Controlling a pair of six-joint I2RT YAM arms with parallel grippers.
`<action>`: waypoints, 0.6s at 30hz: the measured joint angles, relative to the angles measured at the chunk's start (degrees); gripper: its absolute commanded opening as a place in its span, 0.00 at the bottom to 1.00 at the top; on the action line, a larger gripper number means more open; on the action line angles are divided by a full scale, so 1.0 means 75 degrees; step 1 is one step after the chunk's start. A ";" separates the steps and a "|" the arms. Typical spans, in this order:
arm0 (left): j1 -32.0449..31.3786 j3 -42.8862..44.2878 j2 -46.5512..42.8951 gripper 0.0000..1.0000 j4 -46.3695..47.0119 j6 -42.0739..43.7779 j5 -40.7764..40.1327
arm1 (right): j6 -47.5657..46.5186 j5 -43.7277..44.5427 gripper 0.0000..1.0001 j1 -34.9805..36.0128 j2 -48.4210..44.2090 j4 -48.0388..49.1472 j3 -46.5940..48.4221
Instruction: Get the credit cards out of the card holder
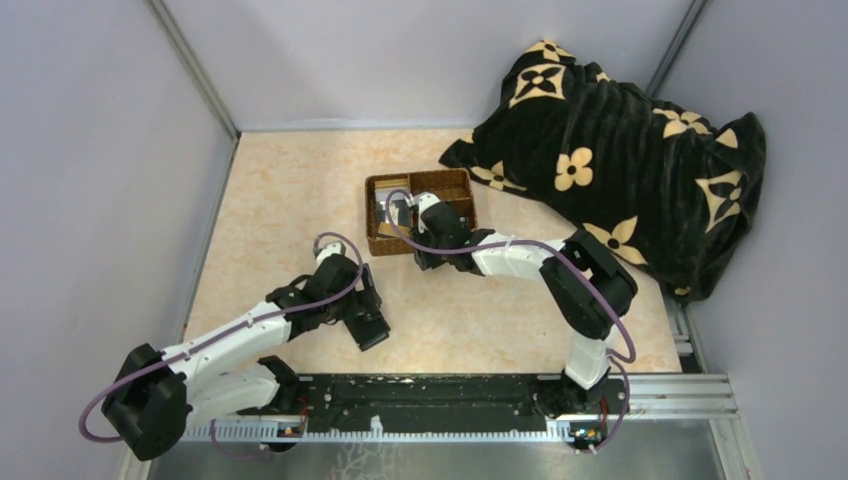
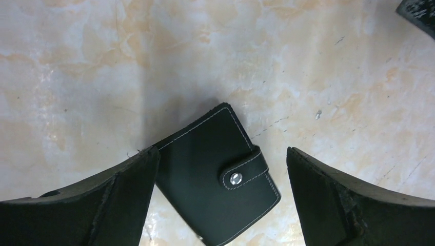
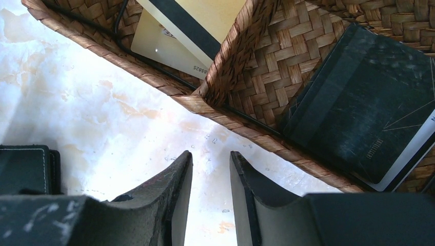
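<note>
- Card holder: black with pale stitching, folded shut, strap snapped over its edge, flat on the mottled beige table.
- Position: directly beneath the left pincer, in the gap between its two fingers, one corner pointing away from the pincer.
- Left pincer: jaws spread wide, clamped on nothing. The finger on the view's left overlaps the holder's edge, contact impossible to tell.
- Credit cards: all those visible just ahead of the right pincer, inside the wicker tray.
- Ahead and to the left of that pincer's tips, in the tray's left compartment: gold card with a black stripe, on top of a pale card.
- Ahead and to the right of the tips, in the neighbouring compartment: dark card, askew, over a white-edged card.
- Right pincer: jaws a narrow gap apart, nothing between them, over bare table just short of the tray's near wall, roughly in line with the divider.
- Seen from above: tray beyond the left pincer and apart from it.
- Black blanket with cream flowers: beyond and to the right of the right pincer, one corner just beside the tray's far right corner.
</note>
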 measured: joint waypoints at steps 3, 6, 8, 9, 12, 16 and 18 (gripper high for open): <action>-0.0009 0.0041 -0.0067 1.00 -0.0318 -0.0012 0.0003 | -0.0026 0.0017 0.34 0.0000 -0.0041 0.0017 -0.0032; -0.0009 0.0140 -0.0268 1.00 -0.0699 -0.0026 0.0000 | -0.0055 0.0032 0.35 0.0000 -0.0128 0.0041 -0.0137; -0.0009 0.0367 -0.0396 1.00 -0.1037 -0.0023 -0.0038 | -0.0058 0.0029 0.35 0.0000 -0.0166 0.0041 -0.0181; -0.0009 0.0495 -0.0431 1.00 -0.1151 -0.0023 -0.0058 | -0.0061 0.0029 0.35 0.0000 -0.0181 0.0047 -0.0201; -0.0009 0.1005 -0.0487 1.00 -0.1515 -0.0020 -0.0085 | -0.0064 0.0032 0.35 0.0000 -0.0187 0.0047 -0.0248; -0.0009 0.1078 -0.0560 1.00 -0.1705 -0.0085 0.0114 | -0.0070 0.0064 0.35 0.0000 -0.0195 0.0055 -0.0283; -0.0012 0.0912 -0.0571 0.99 -0.1746 -0.0175 0.0286 | -0.0073 0.0079 0.35 0.0000 -0.0210 0.0035 -0.0303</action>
